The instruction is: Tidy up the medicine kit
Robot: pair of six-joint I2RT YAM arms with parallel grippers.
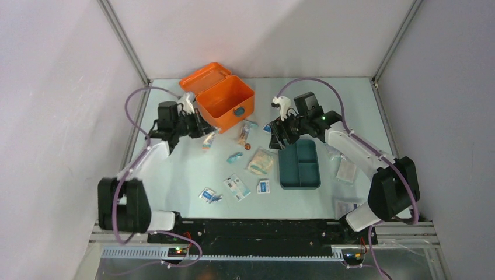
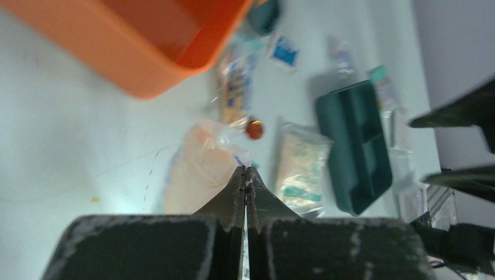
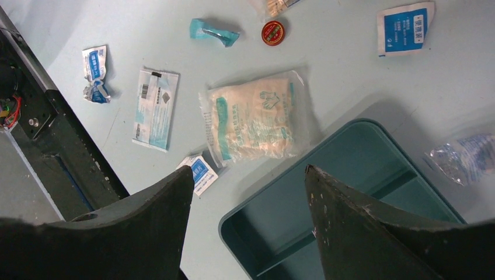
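1. The orange medicine kit point(image 1: 217, 112) stands open at the back of the table, its tub apparently bare; sorting looks barely begun.
2. The left gripper point(image 2: 246, 172) is pinched shut, seemingly on the film corner of a peach packet point(image 2: 195, 172) near the kit.
3. The right gripper point(image 3: 248, 169) hangs wide open, holding nothing, over the teal tray point(image 3: 350, 175).
4. A gauze pack point(image 3: 254, 122), a red tin point(image 3: 273, 32) and sachets lie loose between them; nothing blocks the kit's mouth.

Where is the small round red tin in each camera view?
Top external: red tin mid-table, in front of the orange box, left of the teal tray.
Left wrist: tin near the centre, left of the tray.
Right wrist: tin at the top edge, above the glove packet.
Shared landmark: the teal tray, seen in all three views.
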